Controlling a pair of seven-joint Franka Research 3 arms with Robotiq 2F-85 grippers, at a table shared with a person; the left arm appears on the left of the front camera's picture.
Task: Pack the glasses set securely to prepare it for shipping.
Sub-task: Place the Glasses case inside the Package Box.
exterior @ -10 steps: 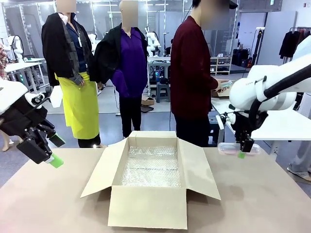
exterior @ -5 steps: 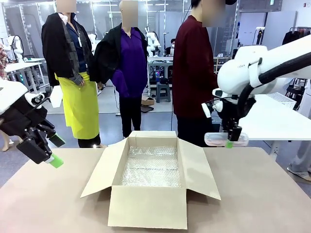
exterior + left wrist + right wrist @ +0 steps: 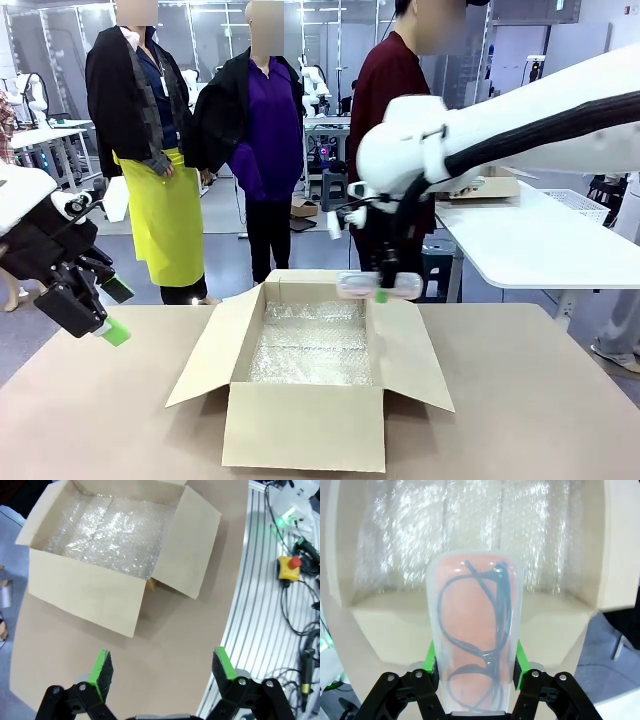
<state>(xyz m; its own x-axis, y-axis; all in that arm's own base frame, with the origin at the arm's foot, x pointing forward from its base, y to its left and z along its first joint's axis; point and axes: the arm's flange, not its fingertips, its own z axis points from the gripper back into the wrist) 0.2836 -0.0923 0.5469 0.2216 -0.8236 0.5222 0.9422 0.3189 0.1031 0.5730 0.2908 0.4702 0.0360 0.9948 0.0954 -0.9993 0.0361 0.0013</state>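
I've got the right gripper clamped across the pink case, glasses visible inside, hanging over the cardboard box at its 1 o'clock corner. Left gripper wide open, empty, at box's 9 o'clock.

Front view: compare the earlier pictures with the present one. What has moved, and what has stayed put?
The right gripper, shut on the pink case, carried it leftward from the table's right side to above the far right corner of the cardboard box. The left gripper, open, the box and its bubble wrap stayed put.
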